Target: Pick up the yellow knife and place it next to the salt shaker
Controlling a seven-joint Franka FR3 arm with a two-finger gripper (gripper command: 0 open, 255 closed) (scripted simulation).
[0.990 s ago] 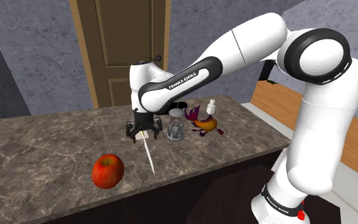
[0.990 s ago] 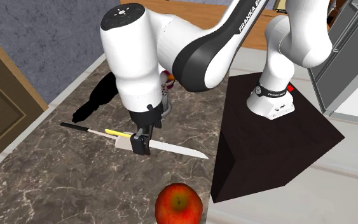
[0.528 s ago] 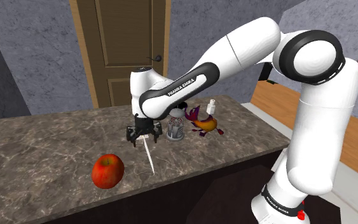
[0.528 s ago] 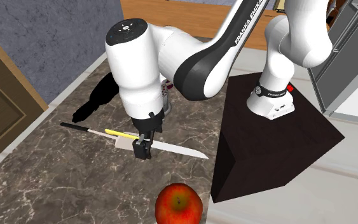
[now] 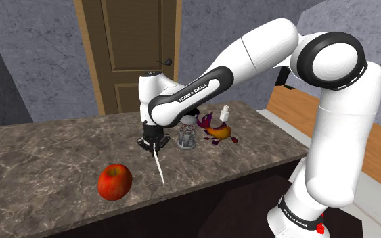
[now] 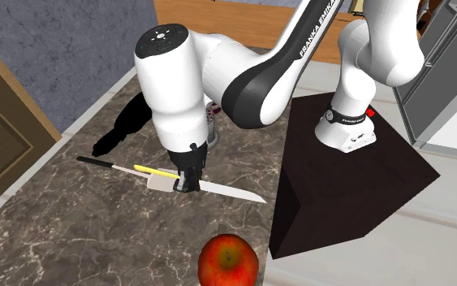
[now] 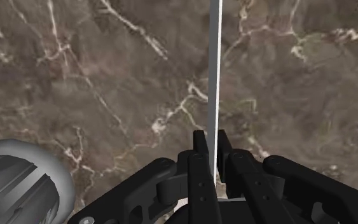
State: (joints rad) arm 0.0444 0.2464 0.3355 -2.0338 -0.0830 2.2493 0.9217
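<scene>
The gripper (image 7: 210,145) clasped the knife (image 6: 222,191) mid-frame (on its edge on the counter (image 6: 72,236)); lifting it to the salt shaker (image 5: 187,132) remained.

The shoulder view looked from beside the stand (image 5: 243,213), down over the desk (image 5: 47,149) toward a door (image 5: 131,47). The second exterior view stood high and near at the desk's apple (image 6: 228,260) end, facing the stand. Both shared apple and knife (image 5: 159,165). The wrist view looked closely along the claw (image 7: 210,137) onto the desk.
</scene>
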